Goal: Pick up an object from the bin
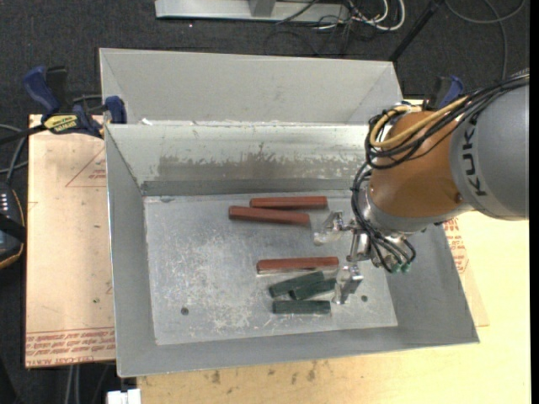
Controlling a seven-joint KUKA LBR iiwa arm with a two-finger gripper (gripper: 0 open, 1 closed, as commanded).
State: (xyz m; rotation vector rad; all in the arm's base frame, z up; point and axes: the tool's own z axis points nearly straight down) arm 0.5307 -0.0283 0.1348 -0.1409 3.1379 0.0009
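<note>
Okay, we're seeing the hand point(340, 257) sitting low over the bin point(210, 318) floor with its fingers spread wide and nothing clamped. The near end of a reddish-brown bar point(296, 265) is lying right between the fingers, and the rest of it is running away from the hand toward the bin's middle. Two dark green bars point(303, 287) are lying just past one finger, close against the brown one; we're not able to tell if they're touching. A pair of reddish bars point(278, 209) is lying off the hand's other finger, apart from it, so we're ignoring those.

We're judging this as the closing step. We're wanting the fingers squeezing across the bar's narrow width, square to its length, with the tips down near the floor. Risks we're watching: the finger nearest the green bars dragging one in, or the end grip letting the bar droop. We're suggesting a firm close, then a straight lift.
</note>
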